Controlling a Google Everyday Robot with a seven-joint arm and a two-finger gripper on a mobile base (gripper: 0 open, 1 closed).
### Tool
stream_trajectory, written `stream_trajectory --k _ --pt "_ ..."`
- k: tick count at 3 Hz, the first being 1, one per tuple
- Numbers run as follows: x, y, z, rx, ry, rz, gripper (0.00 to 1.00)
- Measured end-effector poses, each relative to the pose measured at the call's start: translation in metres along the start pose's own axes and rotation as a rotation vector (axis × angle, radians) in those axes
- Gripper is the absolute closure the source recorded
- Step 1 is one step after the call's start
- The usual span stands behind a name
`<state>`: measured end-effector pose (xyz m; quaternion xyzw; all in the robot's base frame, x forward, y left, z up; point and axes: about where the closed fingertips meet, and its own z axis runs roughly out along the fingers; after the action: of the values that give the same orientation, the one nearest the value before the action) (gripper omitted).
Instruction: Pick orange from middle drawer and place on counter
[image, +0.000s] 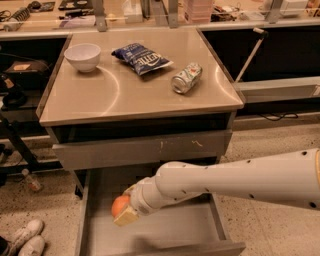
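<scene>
The orange (119, 204) is in my gripper (124, 211), just above the floor of the open middle drawer (170, 227), towards its left side. A pale finger (128, 216) presses against the fruit from below and the wrist hides the other side. My white arm reaches in from the right, across the drawer. The counter (125, 95) tops the cabinet above, well above the gripper.
On the counter stand a white bowl (82, 56), a blue chip bag (142, 57) and a crushed can (186, 78). A shut drawer front with scratch marks (145, 149) overhangs the open drawer. White shoes (25, 239) lie on the floor at left. A cluttered bench (150, 15) runs behind.
</scene>
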<state>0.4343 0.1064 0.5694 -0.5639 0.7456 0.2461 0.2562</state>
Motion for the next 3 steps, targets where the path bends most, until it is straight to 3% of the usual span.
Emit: stream_trajectory --k 2,3 --pt "-0.073 -0.036 -0.050 0.078 0.017 -0.060 1.00" --pt "-0.073 -0.036 -0.050 0.078 0.017 -0.060 1.00"
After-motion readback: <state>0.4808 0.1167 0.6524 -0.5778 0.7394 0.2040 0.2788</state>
